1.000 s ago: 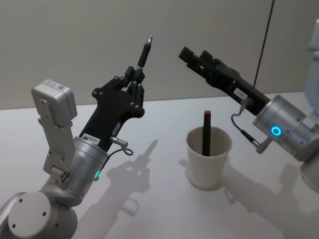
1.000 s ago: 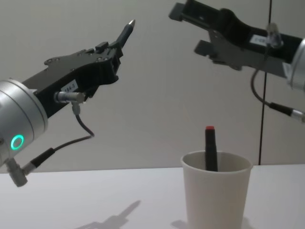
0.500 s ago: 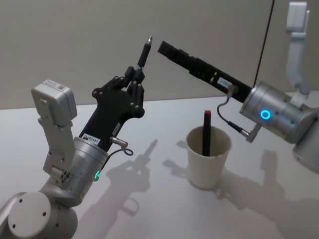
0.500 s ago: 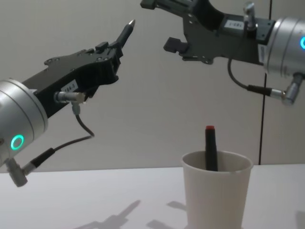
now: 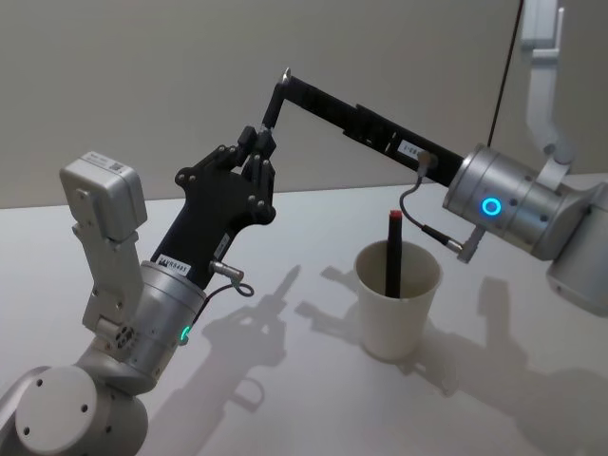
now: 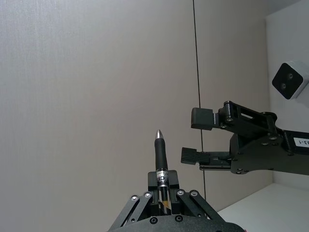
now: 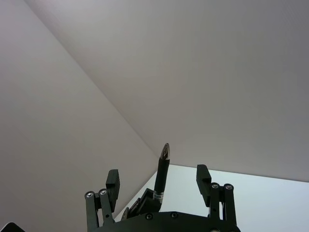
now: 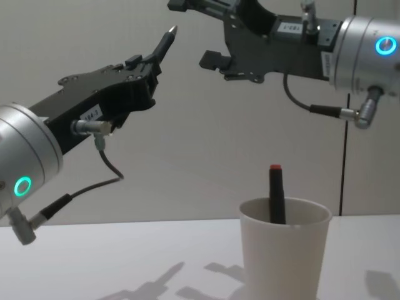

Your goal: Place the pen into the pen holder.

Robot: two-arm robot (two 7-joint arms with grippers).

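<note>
My left gripper (image 5: pixel 258 142) is raised over the table's left side, shut on the lower part of a dark pen (image 5: pixel 275 99) that points up and away. The same pen (image 6: pixel 161 159) sticks out at a slant from the left gripper (image 6: pixel 163 187). My right gripper (image 5: pixel 285 84) reaches in from the right, open, its fingertips close beside the pen's tip without touching it. From the right wrist, the pen (image 7: pixel 162 169) shows between the open right gripper's (image 7: pixel 158 176) two fingers. The pen holder (image 5: pixel 397 302), a white paper cup, stands on the table and holds a black pen with a red cap (image 5: pixel 392 249).
The white table (image 5: pixel 285 380) lies under both arms, with a grey wall behind. The cup (image 8: pixel 285 250) stands below the right gripper (image 8: pixel 197 32) in the chest view, to the right of the left gripper (image 8: pixel 147 62).
The right gripper has swung left, from beside the cup's far side to right next to the held pen's tip. The left arm and its pen have stayed still.
</note>
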